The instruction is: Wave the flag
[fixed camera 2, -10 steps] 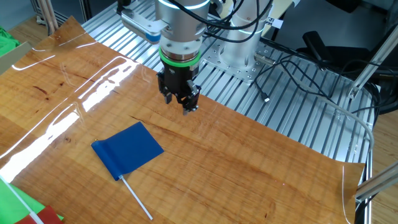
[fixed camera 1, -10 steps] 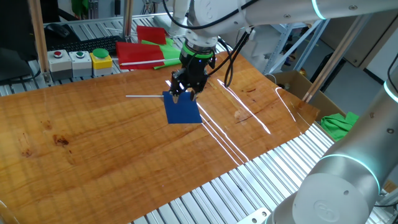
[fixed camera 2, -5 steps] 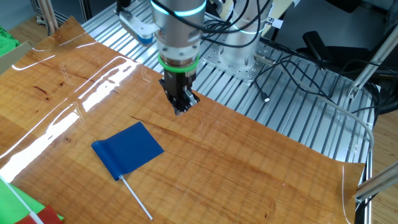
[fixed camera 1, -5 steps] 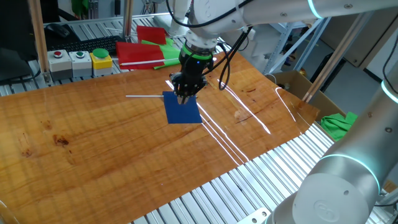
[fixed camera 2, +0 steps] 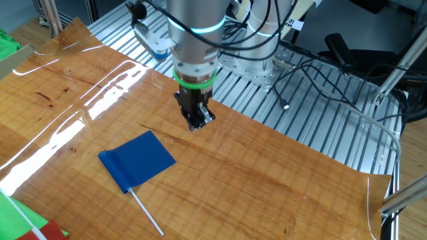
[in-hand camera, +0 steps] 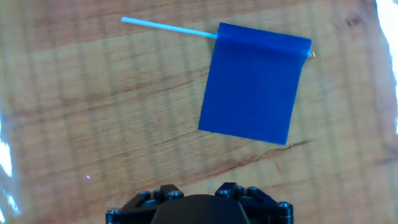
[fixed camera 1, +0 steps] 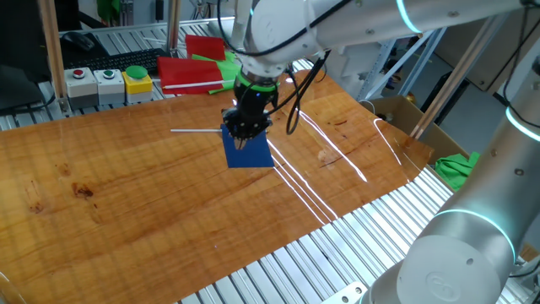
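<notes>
The flag (fixed camera 1: 248, 152) is a small dark blue rectangle on a thin white stick (fixed camera 1: 194, 131), lying flat on the wooden table. It also shows in the other fixed view (fixed camera 2: 137, 160) and in the hand view (in-hand camera: 255, 84). My gripper (fixed camera 1: 244, 133) hovers well above the table beside the flag's cloth, on the side away from the stick, pointing down. In the other fixed view the gripper (fixed camera 2: 196, 123) stands apart from the flag, seen edge-on. It holds nothing. In the hand view only the dark hand body shows at the bottom edge, and no fingers reach the flag.
Red flat pieces (fixed camera 1: 196, 71) and green pieces (fixed camera 1: 228, 66) lie at the table's back, next to a button box (fixed camera 1: 110, 84). A cardboard box (fixed camera 1: 396, 111) and green cloth (fixed camera 1: 460, 167) sit off the right edge. Cables (fixed camera 2: 320, 67) lie on the metal rails.
The gripper has turned about its vertical axis and shifted slightly; it now shows edge-on. The flag has not moved.
</notes>
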`<act>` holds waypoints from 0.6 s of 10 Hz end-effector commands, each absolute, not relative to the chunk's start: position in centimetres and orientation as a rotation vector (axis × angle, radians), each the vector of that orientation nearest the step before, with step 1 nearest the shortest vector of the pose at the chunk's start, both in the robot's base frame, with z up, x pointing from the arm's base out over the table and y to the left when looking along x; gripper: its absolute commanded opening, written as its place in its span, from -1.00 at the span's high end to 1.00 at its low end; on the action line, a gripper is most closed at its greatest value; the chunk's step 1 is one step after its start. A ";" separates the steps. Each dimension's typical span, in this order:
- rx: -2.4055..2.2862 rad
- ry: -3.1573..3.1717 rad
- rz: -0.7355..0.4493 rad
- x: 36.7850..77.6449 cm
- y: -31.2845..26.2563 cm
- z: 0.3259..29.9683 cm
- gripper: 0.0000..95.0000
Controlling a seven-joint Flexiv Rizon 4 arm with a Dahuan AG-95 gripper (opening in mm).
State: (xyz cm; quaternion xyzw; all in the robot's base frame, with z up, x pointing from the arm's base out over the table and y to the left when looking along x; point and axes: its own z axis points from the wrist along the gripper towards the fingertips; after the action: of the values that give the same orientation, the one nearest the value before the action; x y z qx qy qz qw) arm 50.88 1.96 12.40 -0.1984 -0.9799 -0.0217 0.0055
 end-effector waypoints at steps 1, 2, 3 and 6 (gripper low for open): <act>-0.741 -3.038 -0.073 51.4 2.4 11.1 1.00; -0.798 -3.017 -0.086 51.8 2.6 10.4 1.00; -0.825 -3.009 -0.088 52.2 2.9 9.7 1.00; -0.924 -2.987 -0.054 53.6 3.2 8.6 1.00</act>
State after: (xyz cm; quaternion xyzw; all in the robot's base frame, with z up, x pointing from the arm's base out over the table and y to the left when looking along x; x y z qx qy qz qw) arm 53.54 3.27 8.62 -0.2907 -0.9566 -0.0196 0.0075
